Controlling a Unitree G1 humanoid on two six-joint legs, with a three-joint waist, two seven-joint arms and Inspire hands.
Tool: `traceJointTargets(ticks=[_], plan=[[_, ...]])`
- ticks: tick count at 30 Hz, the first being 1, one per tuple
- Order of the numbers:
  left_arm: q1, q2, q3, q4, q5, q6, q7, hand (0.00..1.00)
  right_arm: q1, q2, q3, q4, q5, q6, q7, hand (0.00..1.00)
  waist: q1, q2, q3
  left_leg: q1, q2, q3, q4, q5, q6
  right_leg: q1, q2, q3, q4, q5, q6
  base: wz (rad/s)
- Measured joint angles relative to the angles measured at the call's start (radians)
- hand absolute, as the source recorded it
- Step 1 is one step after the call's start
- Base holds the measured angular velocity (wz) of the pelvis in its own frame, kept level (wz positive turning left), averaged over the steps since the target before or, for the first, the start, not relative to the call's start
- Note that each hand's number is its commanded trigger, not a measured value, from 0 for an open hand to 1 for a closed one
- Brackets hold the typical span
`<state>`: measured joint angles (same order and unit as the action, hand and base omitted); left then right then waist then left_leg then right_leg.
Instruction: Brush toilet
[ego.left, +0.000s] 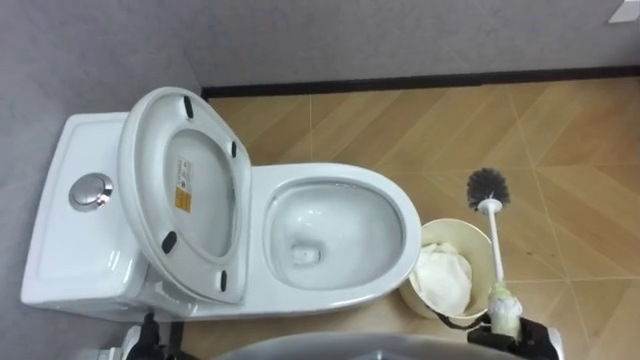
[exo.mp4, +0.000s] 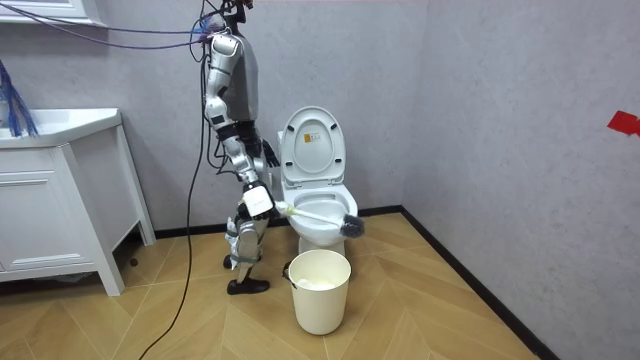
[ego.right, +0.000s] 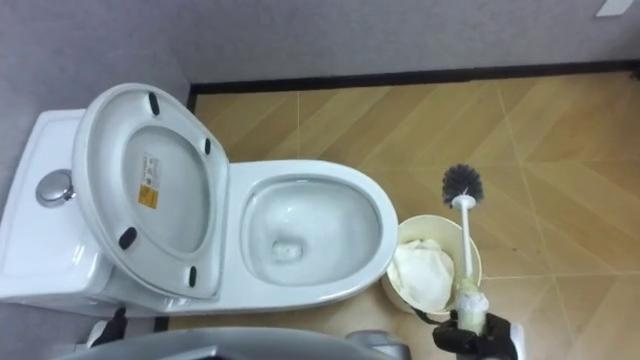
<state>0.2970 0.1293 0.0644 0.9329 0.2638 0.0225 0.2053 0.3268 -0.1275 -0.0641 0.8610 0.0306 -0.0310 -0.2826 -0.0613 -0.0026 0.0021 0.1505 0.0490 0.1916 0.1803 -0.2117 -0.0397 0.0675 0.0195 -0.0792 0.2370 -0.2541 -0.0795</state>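
Note:
The white toilet (ego.left: 335, 235) stands with its seat and lid (ego.left: 185, 195) raised against the tank, and the bowl is open. My right hand (ego.left: 528, 340) at the lower right edge is shut on the handle of the toilet brush (ego.left: 495, 245). The white shaft points away from me. Its dark bristle head (ego.left: 488, 185) hangs over the floor just beyond the bin, to the right of the bowl and apart from it. My left hand (ego.left: 143, 335) shows as a dark shape at the lower left edge, beside the toilet's base.
A cream waste bin (ego.left: 432, 240) with white liner or paper inside stands on the wooden floor, close to the bowl's right side and under the brush shaft. A grey wall runs behind the tank. In the room view a white cabinet (exo.mp4: 60, 200) stands off to the left.

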Motion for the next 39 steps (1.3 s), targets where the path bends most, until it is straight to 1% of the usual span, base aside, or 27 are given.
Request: traceJointTargets(ticks=[7,12,18,21,24,27,31,33,36,39], plan=[[0.005,0.0,0.0,0.011,0.001,0.0,0.0,0.0,-0.014,0.0,-0.001,0.047,0.001,-0.001,0.002,0.0,-0.006,0.008,0.0004,0.007,0.002,0.0,-0.014,0.0,0.0,0.001,0.002,-0.004,0.0,0.0,0.0,0.02],[0.004,0.0,0.0,0.015,0.001,0.0,-0.002,0.0,-0.034,-0.001,-0.001,0.107,0.001,-0.001,0.003,0.0,-0.006,0.008,0.0004,0.008,0.001,0.0,-0.014,0.0,0.0,0.0,0.001,-0.003,-0.001,0.0,0.0,0.0],[-0.023,-0.001,0.0,0.073,0.002,0.001,-0.003,0.0,-0.041,0.0,0.0,0.169,-0.001,-0.001,0.002,0.0,0.005,0.007,0.0001,0.009,0.0,-0.003,-0.015,0.0,0.0,0.001,0.001,-0.003,-0.009,0.001,0.001,0.0],[-0.022,-0.001,0.0,0.079,0.003,0.001,-0.003,0.0,-0.049,0.0,0.0,0.194,-0.014,0.0,0.001,0.0,0.01,0.005,0.0001,0.009,0.0,-0.003,-0.017,0.0,0.0,0.002,0.001,-0.004,-0.011,0.001,0.002,0.0],[-0.02,-0.001,0.001,0.087,0.003,0.002,-0.003,0.0,-0.059,-0.001,0.001,0.228,-0.04,0.0,-0.001,0.0,0.011,0.0,-0.0005,0.01,-0.001,-0.004,-0.018,0.0,0.0,0.004,0.002,-0.003,-0.01,0.002,0.002,0.0],[-0.025,-0.001,0.002,0.104,0.003,0.002,-0.003,0.0,-0.064,-0.001,0.001,0.235,-0.045,0.001,-0.001,0.0,0.013,-0.008,0.0006,0.012,-0.001,-0.004,-0.019,0.0,0.0,0.006,0.002,-0.003,-0.007,0.002,0.002,0.0],[-0.025,0.0,0.002,0.111,0.003,0.004,-0.003,0.0,-0.071,-0.001,0.001,0.259,-0.069,0.004,-0.001,0.0,0.013,-0.013,0.0043,0.013,-0.001,-0.005,-0.021,0.0,0.0,0.007,0.002,-0.001,-0.008,0.002,0.002,0.0],[-0.025,0.0,0.003,0.111,0.004,0.008,-0.003,0.0,-0.073,-0.001,0.001,0.275,-0.084,0.013,0.0,0.0,0.014,-0.016,0.005,0.016,-0.001,-0.005,-0.023,0.0,0.0,0.009,0.002,-0.002,-0.008,0.002,0.002,0.0],[-0.022,0.001,0.011,0.111,0.004,0.023,-0.014,0.0,-0.072,-0.001,0.0,0.291,-0.098,0.034,0.002,0.0,0.012,-0.017,0.0054,0.022,-0.001,-0.006,-0.028,0.0,0.0,0.015,0.002,-0.003,-0.012,0.003,0.003,0.01],[-0.022,0.002,0.014,0.111,0.007,0.03,-0.022,0.0,-0.07,-0.001,-0.002,0.307,-0.105,0.049,0.009,0.0,0.012,-0.016,0.0055,0.023,-0.004,-0.019,-0.028,0.0,0.0,0.018,0.001,-0.002,-0.016,0.004,0.005,0.0]])
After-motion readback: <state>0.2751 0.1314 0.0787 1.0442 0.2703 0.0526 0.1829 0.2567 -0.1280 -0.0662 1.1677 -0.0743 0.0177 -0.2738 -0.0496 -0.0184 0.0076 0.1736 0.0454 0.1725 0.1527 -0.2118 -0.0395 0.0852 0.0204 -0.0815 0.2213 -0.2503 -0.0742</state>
